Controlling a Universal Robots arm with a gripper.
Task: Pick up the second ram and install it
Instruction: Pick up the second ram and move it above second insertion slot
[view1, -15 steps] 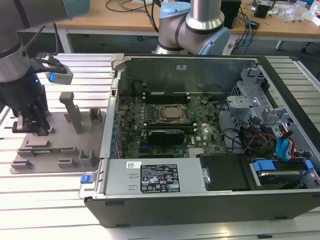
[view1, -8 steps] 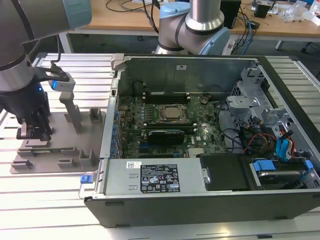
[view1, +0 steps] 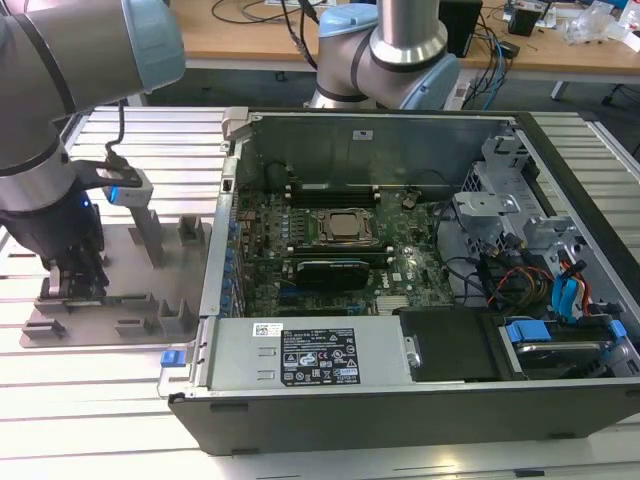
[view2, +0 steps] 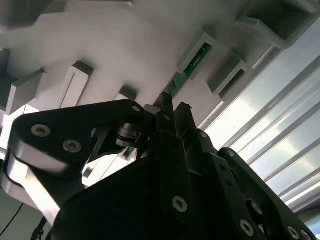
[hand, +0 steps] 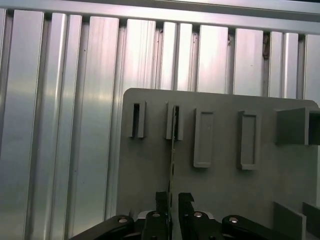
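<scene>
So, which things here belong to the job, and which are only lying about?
Job: the second ram, standing in the grey tray; the gripper at it; the motherboard.
Lying about: bench cables; black card.

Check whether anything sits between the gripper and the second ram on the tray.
Nothing visible does. In the first wrist view the gripper is right at the second ram, which stands on edge in the grey tray. The stick runs straight into the gripper, with no other part between them.

A ribbed aluminium tabletop (view1: 80, 420) lies before a wooden desk (view1: 240, 35) strewn with cables (view1: 493, 65).
</scene>
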